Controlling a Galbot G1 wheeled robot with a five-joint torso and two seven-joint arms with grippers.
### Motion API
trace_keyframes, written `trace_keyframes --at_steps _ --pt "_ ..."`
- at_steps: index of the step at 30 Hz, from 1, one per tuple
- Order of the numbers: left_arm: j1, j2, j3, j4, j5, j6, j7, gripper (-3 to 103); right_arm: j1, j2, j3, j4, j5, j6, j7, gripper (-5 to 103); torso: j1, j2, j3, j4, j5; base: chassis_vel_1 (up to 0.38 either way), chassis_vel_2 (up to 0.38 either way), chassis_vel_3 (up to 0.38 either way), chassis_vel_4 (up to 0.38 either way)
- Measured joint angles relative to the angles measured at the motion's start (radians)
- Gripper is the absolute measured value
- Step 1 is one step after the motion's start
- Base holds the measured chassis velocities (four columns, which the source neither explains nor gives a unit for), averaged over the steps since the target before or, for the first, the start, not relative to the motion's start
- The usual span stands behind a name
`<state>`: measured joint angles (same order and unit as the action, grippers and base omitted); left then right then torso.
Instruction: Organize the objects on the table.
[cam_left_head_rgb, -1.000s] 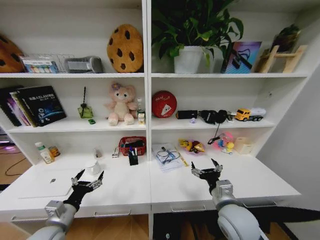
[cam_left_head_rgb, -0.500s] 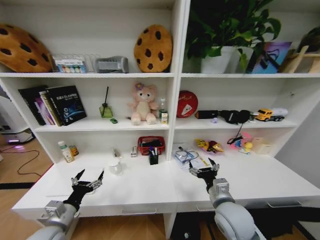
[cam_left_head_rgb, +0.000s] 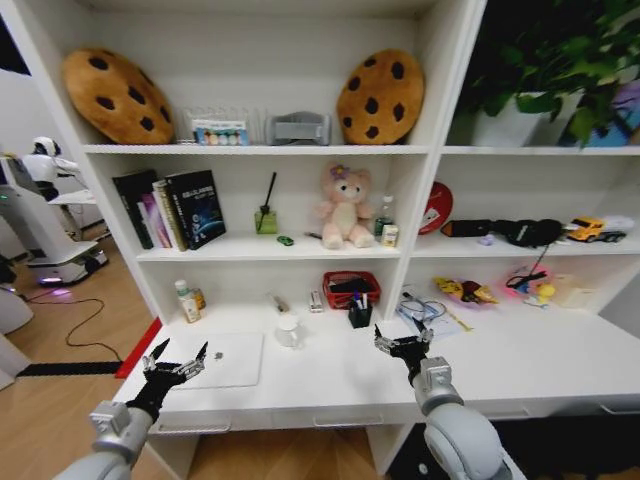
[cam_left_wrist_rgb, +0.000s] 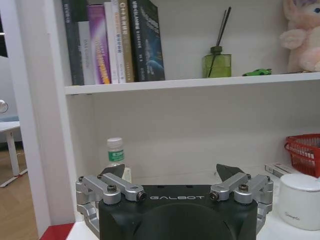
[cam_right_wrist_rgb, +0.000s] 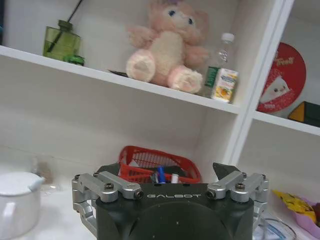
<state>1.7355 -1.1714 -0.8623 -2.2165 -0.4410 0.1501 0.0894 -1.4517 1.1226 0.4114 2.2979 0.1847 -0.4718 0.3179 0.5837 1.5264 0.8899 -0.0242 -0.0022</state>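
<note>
The silver laptop lies shut on the left part of the white table. A tiny green toy car sits on the shelf above, between the reed diffuser and the pink bear. A blue-capped pen stands in the black cup before the red basket. My left gripper hangs open over the table's front edge, beside the laptop. Near the middle of the table, my right gripper is open too and holds nothing.
A white lidded mug and a red basket stand at the back of the table, with a white-capped bottle at the far left. Glasses and papers lie right of centre. Another robot stands in the room to the left.
The whole picture has shifted to the right, so the camera has moved left along the shelves. Both grippers keep the same open pose in front of me.
</note>
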Motion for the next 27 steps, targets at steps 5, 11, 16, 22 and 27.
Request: trace_keyframes --at_steps 5,11,16,22,27 --pt "0.000 0.000 0.000 0.000 0.000 0.000 -0.001 100 -0.027 0.005 0.016 -0.011 -0.022 0.054 -0.005 100 0.000 0.000 0.000 -0.0003 0.0008 0.226 0.193 -0.190 -0.203" --pt "0.000 0.000 0.000 0.000 0.000 0.000 -0.001 100 -0.045 0.027 0.017 -0.012 -0.028 0.072 -0.002 100 0.001 0.000 0.000 0.0006 0.0023 0.019 0.021 0.039 -0.018" --pt "0.000 0.000 0.000 0.000 0.000 0.000 0.000 100 -0.053 0.034 0.019 -0.006 -0.031 0.066 0.009 100 0.001 0.000 0.000 -0.0001 0.0024 -0.099 -0.042 0.041 0.031" --pt "0.000 0.000 0.000 0.000 0.000 0.000 0.000 100 -0.069 0.035 0.019 0.012 -0.040 0.059 0.007 100 0.000 0.000 0.000 0.0004 0.0021 0.001 -0.014 -0.009 0.014" --pt "0.000 0.000 0.000 0.000 0.000 0.000 0.000 100 -0.069 0.030 0.023 0.013 -0.041 0.059 0.007 100 0.000 0.000 0.000 0.0003 0.0020 0.069 -0.018 -0.070 0.055"
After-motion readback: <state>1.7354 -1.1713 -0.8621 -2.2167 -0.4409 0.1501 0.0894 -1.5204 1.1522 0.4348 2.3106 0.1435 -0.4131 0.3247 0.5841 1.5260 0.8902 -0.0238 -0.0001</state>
